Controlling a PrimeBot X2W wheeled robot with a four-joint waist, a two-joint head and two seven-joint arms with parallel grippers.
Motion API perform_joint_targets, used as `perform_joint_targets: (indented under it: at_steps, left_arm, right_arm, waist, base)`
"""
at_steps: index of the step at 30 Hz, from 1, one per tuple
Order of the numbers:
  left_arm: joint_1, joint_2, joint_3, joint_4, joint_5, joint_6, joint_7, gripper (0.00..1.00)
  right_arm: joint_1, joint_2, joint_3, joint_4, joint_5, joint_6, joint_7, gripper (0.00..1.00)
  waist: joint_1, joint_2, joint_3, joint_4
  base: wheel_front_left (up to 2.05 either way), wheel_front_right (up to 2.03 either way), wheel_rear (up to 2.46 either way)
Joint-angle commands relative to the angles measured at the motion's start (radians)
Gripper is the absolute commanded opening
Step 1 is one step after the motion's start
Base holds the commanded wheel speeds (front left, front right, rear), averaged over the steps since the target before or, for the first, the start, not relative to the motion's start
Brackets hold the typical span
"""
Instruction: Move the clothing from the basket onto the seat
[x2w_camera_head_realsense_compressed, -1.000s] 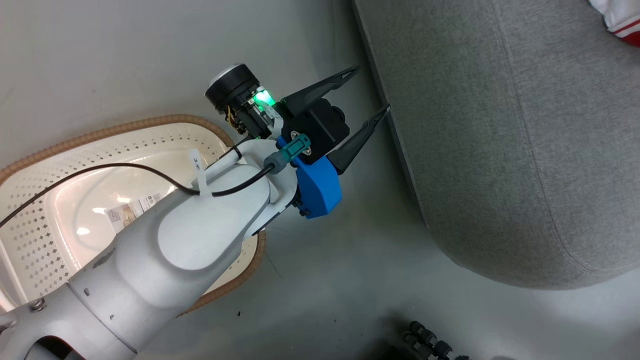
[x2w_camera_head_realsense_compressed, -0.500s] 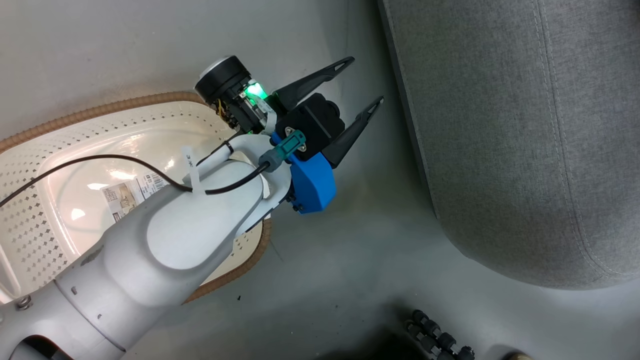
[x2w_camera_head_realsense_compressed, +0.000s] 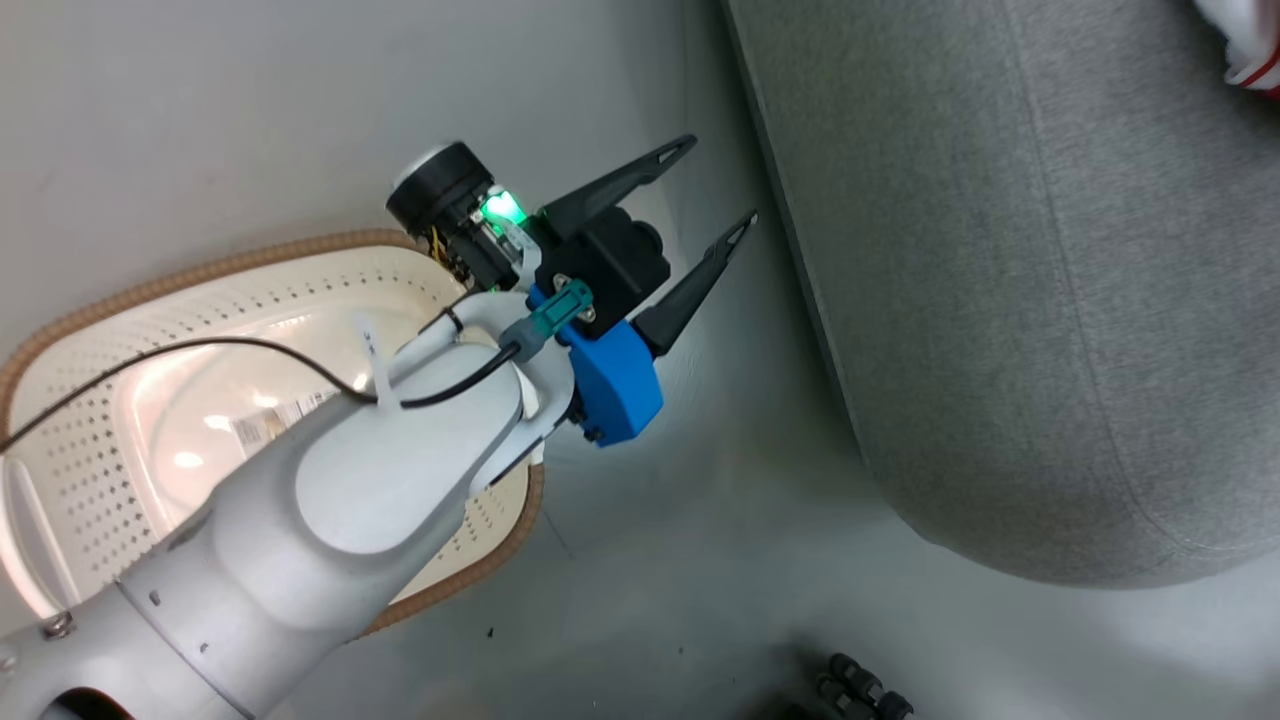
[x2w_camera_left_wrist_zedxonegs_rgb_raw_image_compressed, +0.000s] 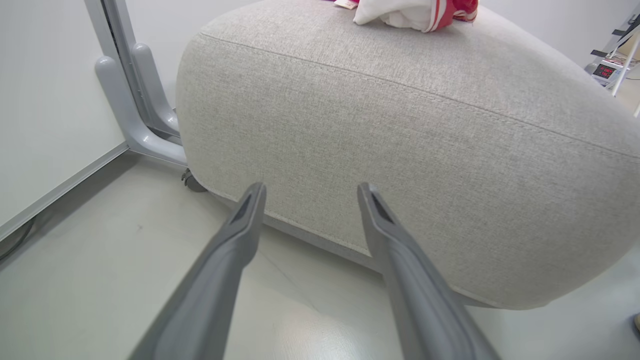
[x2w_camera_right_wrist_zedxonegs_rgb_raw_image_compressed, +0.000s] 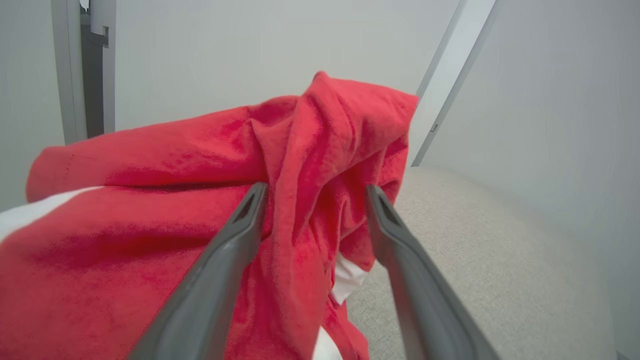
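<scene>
All clothing (x2w_camera_right_wrist_zedxonegs_rgb_raw_image_compressed: 150, 165) in sight lies on the seat (x2w_camera_head_realsense_compressed: 1000, 300); the basket (x2w_camera_head_realsense_compressed: 200, 275) looks emptied.
Right gripper (x2w_camera_right_wrist_zedxonegs_rgb_raw_image_compressed: 316, 189) stands spread around a red fold at the seat's far right, pinching nothing; left gripper (x2w_camera_head_realsense_compressed: 720, 182), equally spread and empty, hangs over the floor between basket and seat. Judging by the basket's bare bottom, the last drop-off looks finished; next the right arm should lift straight clear so no finger snags cloth.

Clothing (x2w_camera_right_wrist_zedxonegs_rgb_raw_image_compressed: 150, 210) red, white trim; seat (x2w_camera_left_wrist_zedxonegs_rgb_raw_image_compressed: 400, 125) grey; basket (x2w_camera_head_realsense_compressed: 80, 480) cream, perforated, brown rim.
</scene>
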Motion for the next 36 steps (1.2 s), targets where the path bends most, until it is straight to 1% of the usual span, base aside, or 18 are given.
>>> perform_joint_targets:
  at_steps: [1, 5, 7, 11, 16, 21, 26, 30, 31, 36]
  left_arm:
    - [0.015, 0.0, 0.002, 0.006, -0.004, 0.004, -0.01, 1.0]
    - [0.052, -0.013, 0.011, 0.031, -0.027, 0.01, -0.052, 1.0]
    - [0.077, -0.015, 0.027, 0.046, -0.045, 0.022, -0.08, 1.0]
    - [0.132, -0.017, 0.071, 0.072, -0.083, 0.048, -0.123, 1.0]
    - [0.207, -0.015, 0.147, 0.081, -0.115, 0.08, -0.146, 1.0]
    - [0.293, -0.006, 0.283, 0.018, -0.1, 0.114, -0.147, 1.0]
    - [0.397, -0.004, 0.421, -0.037, -0.055, 0.125, -0.147, 1.0]
    - [0.501, -0.013, 0.539, -0.087, -0.003, 0.138, -0.147, 1.0]
    - [0.59, -0.028, 0.62, -0.116, 0.036, 0.136, -0.147, 1.0]
    - [0.729, -0.069, 0.744, -0.15, 0.09, 0.117, -0.147, 1.0]
  right_arm:
    - [0.016, 0.006, 0.005, -0.009, 0.005, -0.001, 0.0, 1.0]
    - [0.083, 0.011, 0.03, -0.062, 0.008, -0.001, 0.0, 1.0]
    - [0.11, 0.013, 0.054, -0.086, 0.006, -0.001, 0.0, 1.0]
    - [0.16, 0.021, 0.123, -0.145, 0.015, -0.001, 0.0, 1.0]
    - [0.204, 0.029, 0.231, -0.194, 0.011, -0.001, 0.0, 1.0]
    - [0.23, 0.03, 0.342, -0.211, 0.015, -0.001, 0.0, 1.0]
    - [0.264, 0.051, 0.427, -0.206, 0.019, -0.001, 0.0, 1.0]
    - [0.297, 0.072, 0.495, -0.189, 0.025, -0.001, 0.0, 1.0]
    - [0.331, 0.096, 0.527, -0.178, 0.031, -0.001, 0.0, 1.0]
    - [0.411, 0.131, 0.545, -0.172, 0.043, -0.001, 0.0, 1.0]
  waist:
    - [0.0, 0.0, -0.032, 0.0]
    - [0.0, 0.0, -0.109, 0.006]
    - [0.0, 0.0, -0.152, 0.01]
    - [0.0, 0.0, -0.241, 0.025]
    - [0.0, 0.0, -0.344, 0.063]
    - [0.0, 0.0, -0.42, 0.113]
    - [0.0, 0.0, -0.494, 0.168]
    - [0.0, 0.0, -0.553, 0.206]
    - [0.0, 0.0, -0.594, 0.231]
    - [0.0, 0.0, -0.655, 0.27]
  base:
    - [0.0, 0.0, 0.0]
    - [0.0, 0.0, 0.0]
    - [0.0, 0.0, 0.0]
    - [0.0, 0.0, 0.0]
    - [0.0, 0.0, 0.0]
    - [0.0, 0.0, 0.0]
    - [0.0, 0.0, 0.0]
    - [0.0, 0.0, 0.0]
    - [0.0, 0.0, 0.0]
    - [0.0, 0.0, 0.0]
